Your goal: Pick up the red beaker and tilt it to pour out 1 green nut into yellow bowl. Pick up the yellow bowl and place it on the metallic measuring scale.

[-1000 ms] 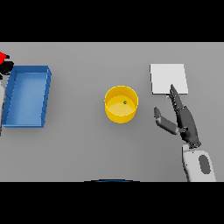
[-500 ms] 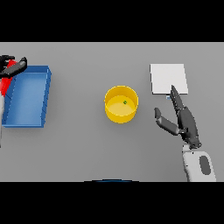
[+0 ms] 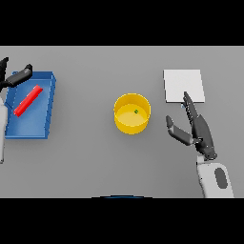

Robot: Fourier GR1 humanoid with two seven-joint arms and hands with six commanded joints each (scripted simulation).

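The red beaker [image 3: 27, 100] lies on its side inside the blue tray [image 3: 44, 127] at the left. My left hand [image 3: 18, 76] hovers open just above the tray's far left corner, apart from the beaker. The yellow bowl [image 3: 132, 113] stands upright at mid-table with one small green nut [image 3: 136, 112] inside. The metallic measuring scale [image 3: 183, 86] is a pale flat square at the right rear. My right hand [image 3: 198, 130] is open to the right of the bowl, fingers straight and pointing toward the scale's near edge, thumb spread toward the bowl.
The blue tray holds only the beaker. Bare grey table lies between the tray and the bowl, and between the bowl and my right hand.
The red beaker has left my left hand and now lies in the blue tray. My left hand has opened above the tray's corner. The right hand has shifted slightly left; the bowl and scale have not moved.
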